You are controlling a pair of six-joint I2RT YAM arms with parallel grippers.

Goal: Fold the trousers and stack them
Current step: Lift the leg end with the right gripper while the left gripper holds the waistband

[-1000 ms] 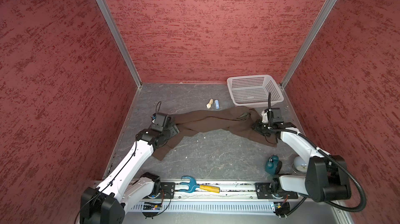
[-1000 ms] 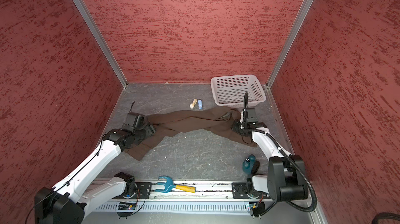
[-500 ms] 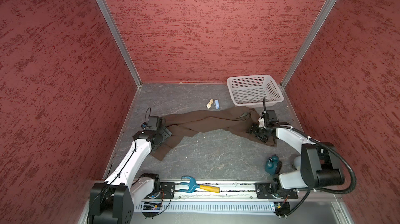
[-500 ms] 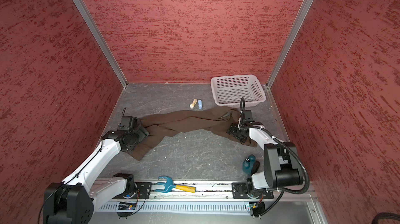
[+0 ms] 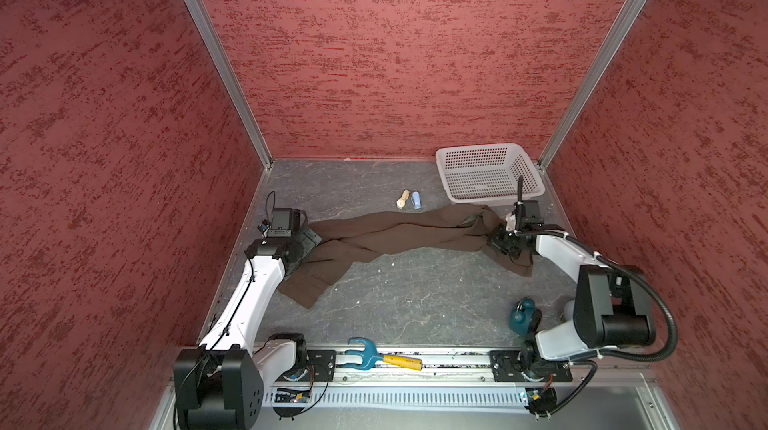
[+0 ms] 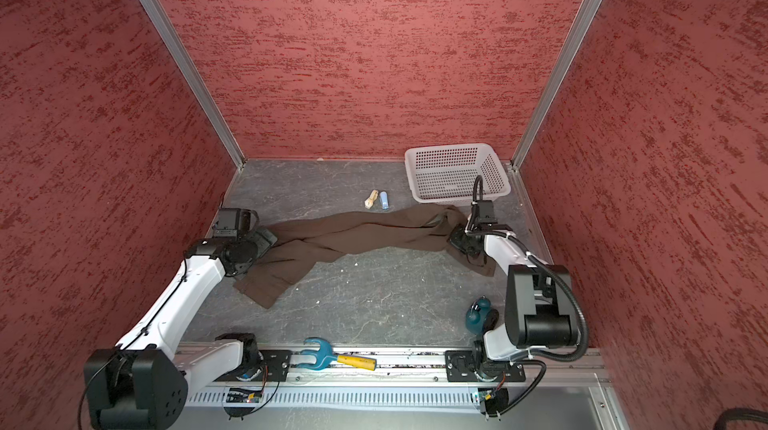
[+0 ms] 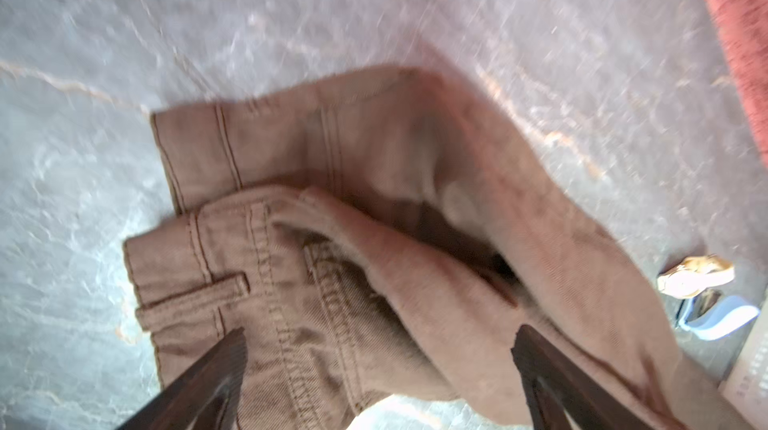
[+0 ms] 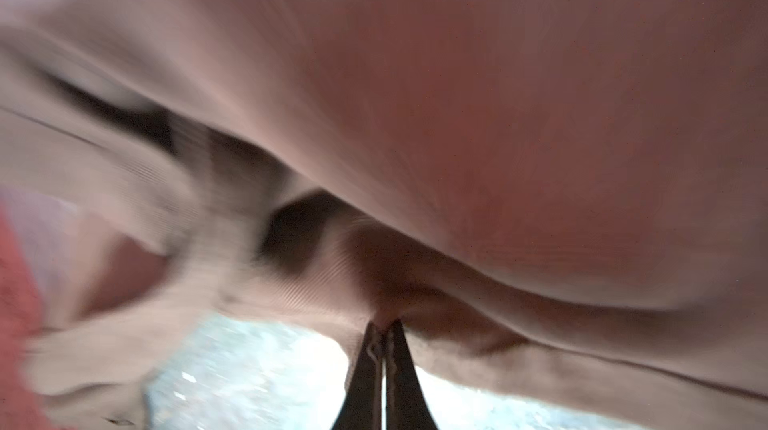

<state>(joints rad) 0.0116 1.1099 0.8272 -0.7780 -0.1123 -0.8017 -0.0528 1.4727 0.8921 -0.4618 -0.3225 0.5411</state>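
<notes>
On the surface (image 5: 415,295), the right tool (image 8: 384,325) is pinching the trousers (image 5: 395,232); the left tool (image 7: 378,334) is hanging spread over them.

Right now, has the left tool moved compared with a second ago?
Yes. In a top view the left tool has shifted left, farther from the white basket.

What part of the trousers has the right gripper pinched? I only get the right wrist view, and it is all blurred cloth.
Observer: In a top view the right gripper sits at the end of the trousers nearest the white basket.
Operator: And the other arm?
Observer: The left gripper is open, poised over the waistband.
Operator: Anything lying nearby?
Observer: A small blue cylinder and a beige piece lie by the trousers' far edge.
</notes>
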